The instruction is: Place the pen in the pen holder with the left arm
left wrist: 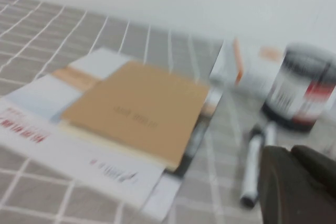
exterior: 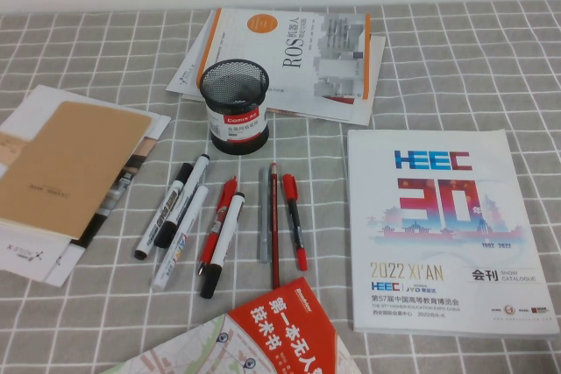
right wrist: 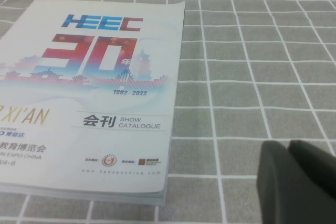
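Hovering closed: left end effector [left wrist: 296,182] by eight pens [exterior: 186,199], one pen holder [exterior: 235,104]; right end effector [right wrist: 299,182] by catalogue [right wrist: 94,93]

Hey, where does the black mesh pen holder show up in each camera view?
High view: pen holder upper centre, behind the row of pens.
Left wrist view: at the right edge, beyond the left gripper, shut.
Right wrist view: not in it.
Shared landmark: brown notebook.

Seven pens [exterior: 230,229] and one pencil [exterior: 273,225] lay there; one pen holder [exterior: 234,104] stood. Booklets [exterior: 447,229] numbered five.
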Robot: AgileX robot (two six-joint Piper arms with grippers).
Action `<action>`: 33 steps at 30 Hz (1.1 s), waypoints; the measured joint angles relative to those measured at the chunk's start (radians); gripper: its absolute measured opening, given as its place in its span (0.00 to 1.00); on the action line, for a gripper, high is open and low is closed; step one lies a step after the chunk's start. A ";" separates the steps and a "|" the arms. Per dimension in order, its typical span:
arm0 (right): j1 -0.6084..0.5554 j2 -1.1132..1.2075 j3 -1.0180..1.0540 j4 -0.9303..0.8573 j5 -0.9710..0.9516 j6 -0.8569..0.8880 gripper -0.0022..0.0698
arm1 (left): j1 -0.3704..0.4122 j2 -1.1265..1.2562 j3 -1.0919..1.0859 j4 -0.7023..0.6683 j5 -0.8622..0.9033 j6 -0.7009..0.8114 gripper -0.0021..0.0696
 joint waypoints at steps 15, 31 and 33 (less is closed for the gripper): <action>0.000 0.000 0.000 0.000 0.000 0.000 0.01 | 0.000 0.000 0.000 -0.018 -0.081 -0.169 0.02; 0.000 0.000 0.000 0.000 0.000 0.000 0.01 | -0.095 0.230 -0.273 -0.033 0.201 -0.235 0.02; 0.000 0.000 0.000 0.000 0.000 0.000 0.01 | -0.116 0.302 -0.350 -0.033 0.286 -0.185 0.02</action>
